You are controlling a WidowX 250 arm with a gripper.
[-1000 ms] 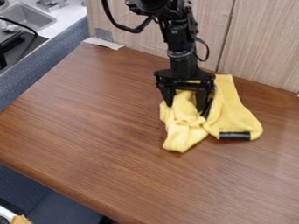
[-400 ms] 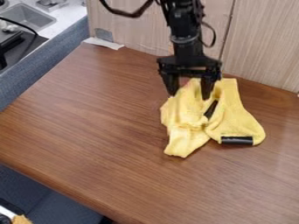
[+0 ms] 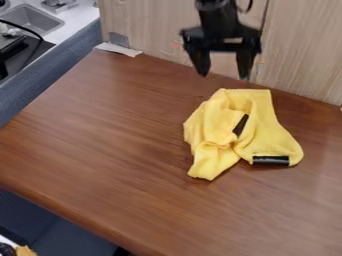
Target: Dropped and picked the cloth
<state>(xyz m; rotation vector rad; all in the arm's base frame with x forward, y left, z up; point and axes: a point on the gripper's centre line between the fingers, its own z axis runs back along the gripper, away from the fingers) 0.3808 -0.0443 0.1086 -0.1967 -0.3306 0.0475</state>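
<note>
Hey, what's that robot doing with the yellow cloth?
Right now the robot's black gripper isn't holding anything. It hangs open above the back of the brown table, with its two fingers apart. The yellow cloth lies crumpled on the table, out of the gripper's grasp, with dark pieces showing on it.

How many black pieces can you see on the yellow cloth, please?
2. One black piece is at the lower right edge of the cloth as pictured; a second black piece slants near its middle. More may be hidden in the folds.
</note>
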